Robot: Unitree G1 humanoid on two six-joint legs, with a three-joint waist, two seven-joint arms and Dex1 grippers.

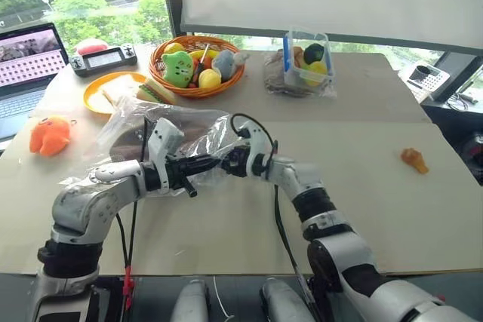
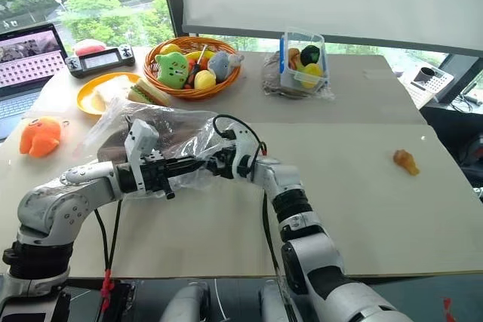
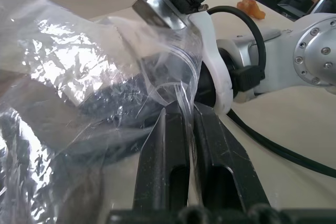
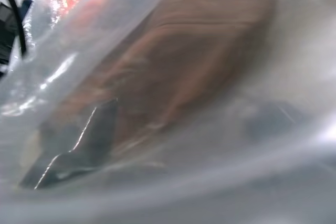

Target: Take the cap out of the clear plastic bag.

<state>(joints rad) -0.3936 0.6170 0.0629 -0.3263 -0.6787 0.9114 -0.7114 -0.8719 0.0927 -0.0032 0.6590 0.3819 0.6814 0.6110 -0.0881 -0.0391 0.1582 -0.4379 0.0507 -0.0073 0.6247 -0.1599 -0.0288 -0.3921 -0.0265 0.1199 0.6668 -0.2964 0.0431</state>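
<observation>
Your table (image 1: 377, 186) carries the bag (image 1: 200, 130) near its left edge, lifted off the surface. The brown cap (image 4: 199, 61) sits inside the bag. Your left gripper (image 3: 184, 129) is clamped on the bag's edge. Your right gripper (image 1: 226, 162) is spread wide at the bag's mouth, holding nothing.

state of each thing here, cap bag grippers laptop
cap: inside the bag
clear plastic bag: mouth lifted off the table, pinched by the left gripper
left gripper: shut on the bag's edge
right gripper: open, at the bag's mouth
laptop: open, screen on
</observation>
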